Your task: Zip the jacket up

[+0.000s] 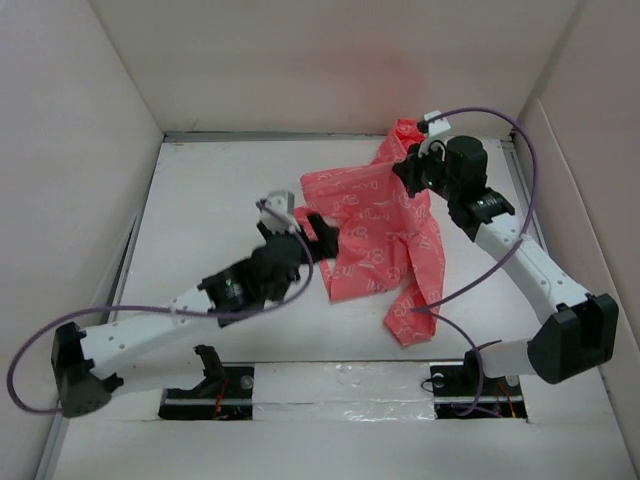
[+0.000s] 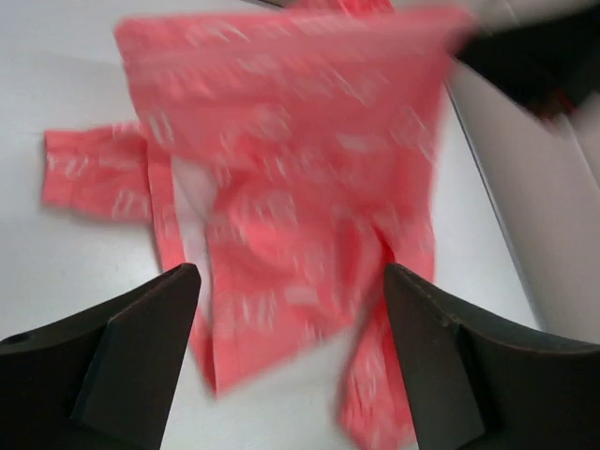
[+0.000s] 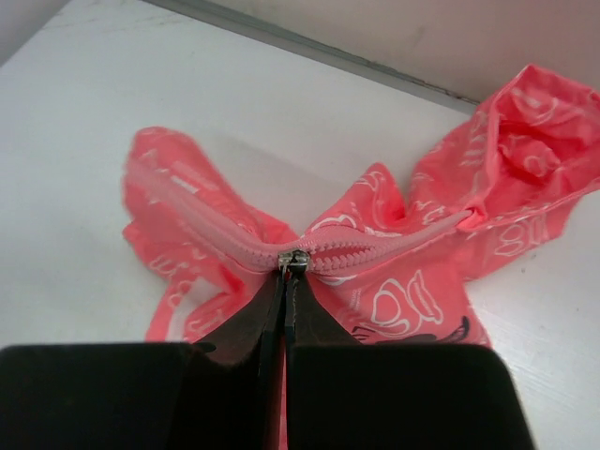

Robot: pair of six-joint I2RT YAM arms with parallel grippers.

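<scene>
Observed left hand [image 2: 291,281] spread wide on forward-reaching arm; noted right hand [image 3: 287,281] pinched tight on jacket zipper [image 3: 375,249], arm folded at elbow.

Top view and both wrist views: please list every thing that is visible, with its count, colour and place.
jacket: one, coral-pink with pale print, crumpled on the table, middle to right.
zipper pull: one, grey metal, on the jacket's pink zipper.
table: one, white, under everything.
walls: three, pale, at the left, back and right of the table.
cables: two, purple, one looping off each arm.
arms: two, white and black, bases at the near edge.
left gripper: one, black, open, by the jacket's left edge.
right gripper: one, black, shut on the zipper pull.
</scene>
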